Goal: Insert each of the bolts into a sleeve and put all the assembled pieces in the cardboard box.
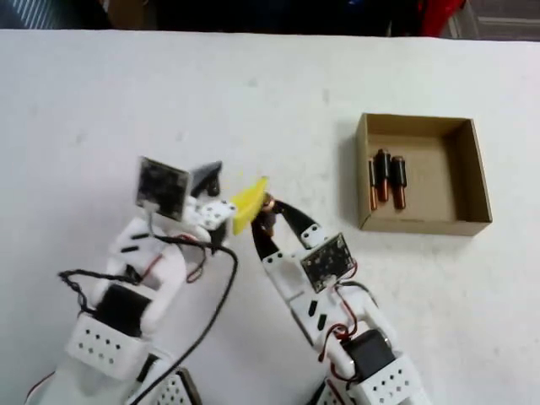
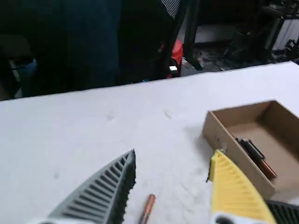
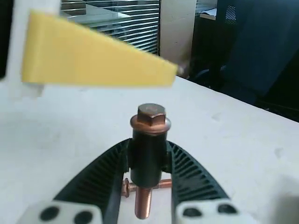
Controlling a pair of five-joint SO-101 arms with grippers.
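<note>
Copper hex-head bolt [image 3: 150,116] through black sleeve [image 3: 147,158], clamped by right fingers [image 3: 100,175], left fingers [image 2: 105,193] spread, empty

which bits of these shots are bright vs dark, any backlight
high view: table evenly bright, room beyond its far edge dark; left wrist view: same lit table against the dark room; right wrist view: bright blinds behind, black sleeve dark in the right gripper.
</note>
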